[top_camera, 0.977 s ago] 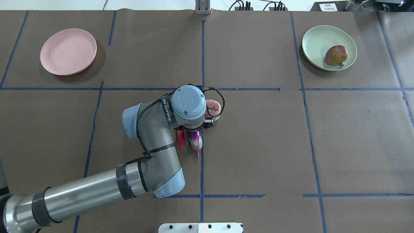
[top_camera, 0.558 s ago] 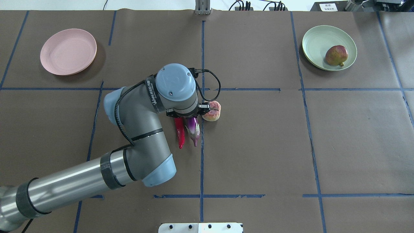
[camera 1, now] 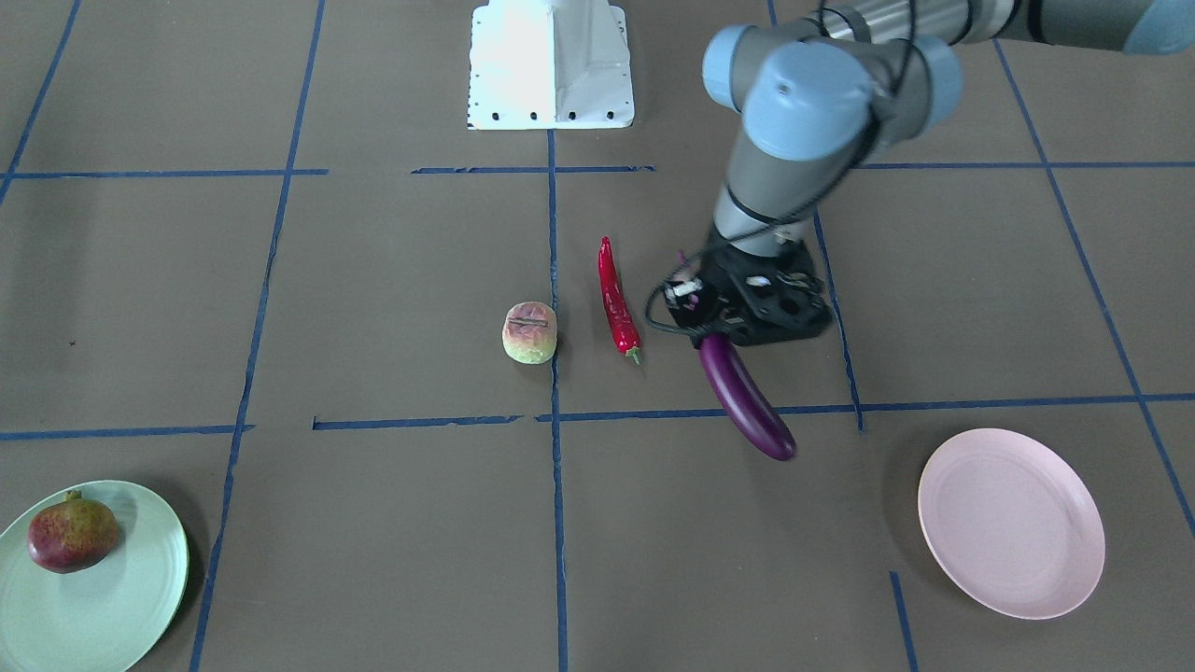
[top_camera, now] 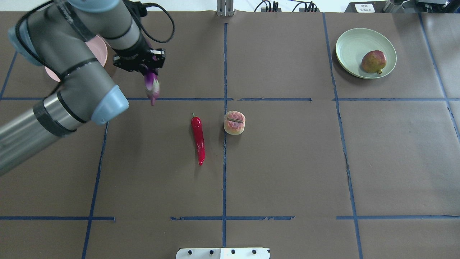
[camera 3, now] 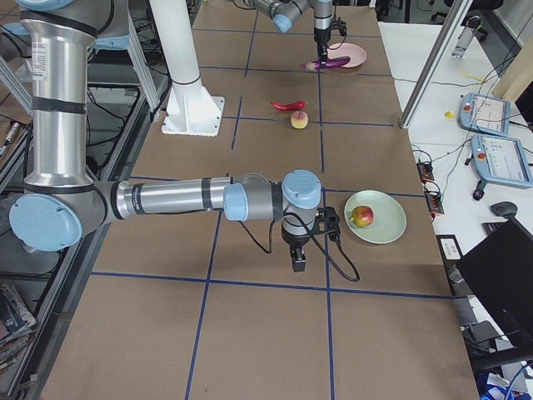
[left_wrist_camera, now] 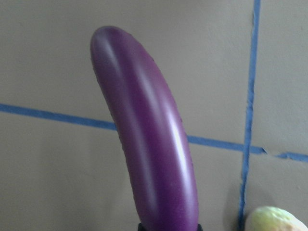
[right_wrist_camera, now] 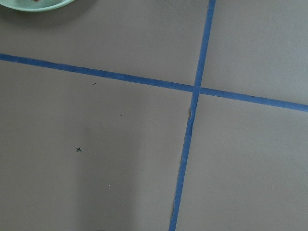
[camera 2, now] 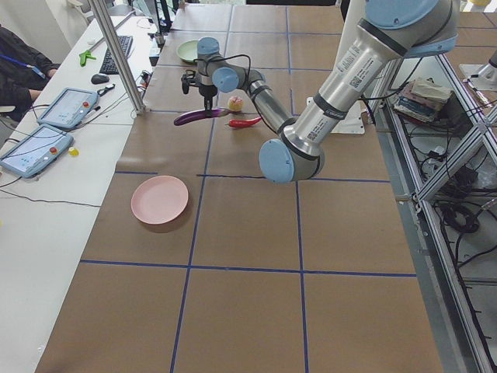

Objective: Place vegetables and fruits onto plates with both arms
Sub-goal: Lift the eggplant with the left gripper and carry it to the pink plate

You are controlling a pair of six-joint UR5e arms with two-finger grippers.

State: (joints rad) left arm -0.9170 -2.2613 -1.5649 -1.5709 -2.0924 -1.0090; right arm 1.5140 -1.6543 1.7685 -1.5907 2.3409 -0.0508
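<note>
Your left tool holding the purple eggplant tight, up off the table near the pink plate, your right tool beside the green plate, you cannot tell if open

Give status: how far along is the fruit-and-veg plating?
Done: round dark-red pomegranate on the pale mint green plate. In hand: left gripper holds the long glossy purple eggplant aloft, short of the bare pale pink plate. Left: thin red chili pepper and pink-and-yellow peach-like fruit, both unplated.
</note>
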